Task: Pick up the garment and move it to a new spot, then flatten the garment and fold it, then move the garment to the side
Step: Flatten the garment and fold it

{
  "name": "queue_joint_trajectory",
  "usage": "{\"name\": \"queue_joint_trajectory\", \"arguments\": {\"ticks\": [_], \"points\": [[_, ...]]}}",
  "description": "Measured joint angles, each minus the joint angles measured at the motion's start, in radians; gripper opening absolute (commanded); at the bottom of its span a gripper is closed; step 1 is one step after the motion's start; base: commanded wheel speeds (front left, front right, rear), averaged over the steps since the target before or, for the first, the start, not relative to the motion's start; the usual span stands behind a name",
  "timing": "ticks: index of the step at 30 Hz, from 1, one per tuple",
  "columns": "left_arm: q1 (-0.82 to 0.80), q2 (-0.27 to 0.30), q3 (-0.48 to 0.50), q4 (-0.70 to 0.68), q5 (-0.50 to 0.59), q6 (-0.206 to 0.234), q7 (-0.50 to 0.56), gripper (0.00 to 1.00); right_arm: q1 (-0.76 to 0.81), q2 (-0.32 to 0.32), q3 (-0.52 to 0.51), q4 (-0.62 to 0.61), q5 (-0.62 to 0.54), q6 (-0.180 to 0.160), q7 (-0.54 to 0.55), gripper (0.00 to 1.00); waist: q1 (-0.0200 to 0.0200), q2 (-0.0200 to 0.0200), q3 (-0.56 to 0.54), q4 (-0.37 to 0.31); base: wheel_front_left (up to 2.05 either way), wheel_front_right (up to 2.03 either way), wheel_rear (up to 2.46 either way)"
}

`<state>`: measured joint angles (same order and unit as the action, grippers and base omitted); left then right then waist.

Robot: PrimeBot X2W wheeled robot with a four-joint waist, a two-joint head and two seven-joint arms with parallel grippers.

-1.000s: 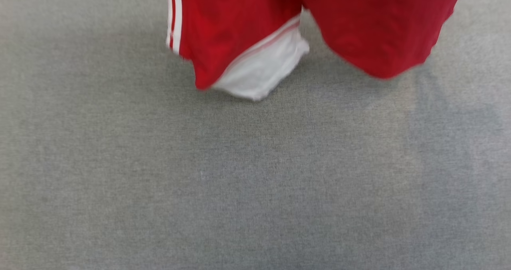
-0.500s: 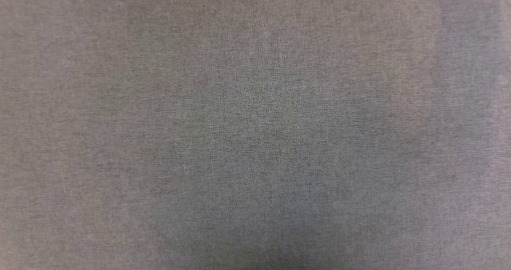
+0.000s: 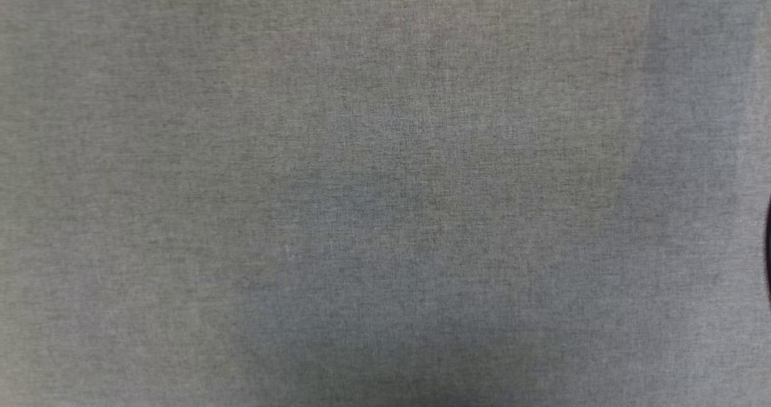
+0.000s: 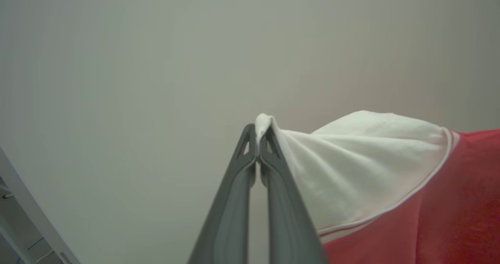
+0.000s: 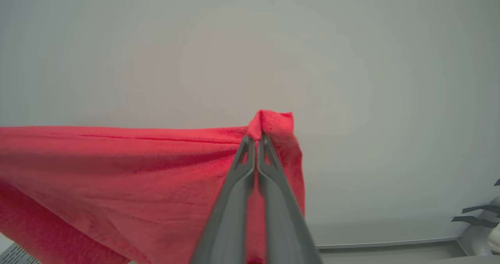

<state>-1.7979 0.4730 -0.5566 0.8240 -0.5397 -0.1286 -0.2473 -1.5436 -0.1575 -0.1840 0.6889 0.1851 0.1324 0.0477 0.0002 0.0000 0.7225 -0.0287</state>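
The garment is a red shirt with white sleeves, held up in the air before a pale wall. In the left wrist view my left gripper [image 4: 258, 137] is shut on the tip of a white sleeve [image 4: 363, 158], and the red body [image 4: 441, 209] hangs off to the right. In the right wrist view my right gripper [image 5: 256, 141] is shut on a pinched red corner of the garment [image 5: 129, 166], whose cloth stretches away to the left. Its lettering is hidden.
The head view looks down on the grey cloth-covered table [image 3: 361, 190], with a dark sliver [image 3: 768, 250] at the right edge. A pale wall [image 5: 351, 61] fills the background of both wrist views, with a white frame [image 4: 27, 217] at lower left.
A second ago the garment's lower red and white parts hung at the top of the head view; they have since left that view upward, leaving bare grey table.
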Motion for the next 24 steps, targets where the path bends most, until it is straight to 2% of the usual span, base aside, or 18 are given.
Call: {"name": "queue_joint_trajectory", "arguments": {"ticks": [5,10,17,24], "points": [[0.223,-0.04,0.023,-0.078,-0.04,0.0,-0.009,0.0,0.139,0.003,0.051,0.044,0.028,-0.001,-0.053,0.0,-0.0001,0.0,-0.043,0.012,0.0,0.0,0.0],[0.49,-0.059,0.067,-0.207,-0.017,0.0,-0.009,0.0,0.283,0.005,0.12,0.062,0.11,-0.001,-0.082,0.0,-0.0003,0.0,-0.11,0.02,0.0,0.0,0.0],[0.83,-0.092,0.089,-0.278,0.003,0.001,-0.009,0.0,0.525,-0.017,0.224,0.06,0.243,-0.001,-0.089,0.0,-0.0003,0.0,-0.229,0.03,0.0,0.0,0.0],[1.109,-0.095,0.092,-0.316,0.001,0.002,-0.009,0.0,0.739,-0.056,0.27,0.06,0.36,-0.001,-0.065,0.0,-0.0003,0.0,-0.357,0.044,0.0,0.0,0.0]]}}
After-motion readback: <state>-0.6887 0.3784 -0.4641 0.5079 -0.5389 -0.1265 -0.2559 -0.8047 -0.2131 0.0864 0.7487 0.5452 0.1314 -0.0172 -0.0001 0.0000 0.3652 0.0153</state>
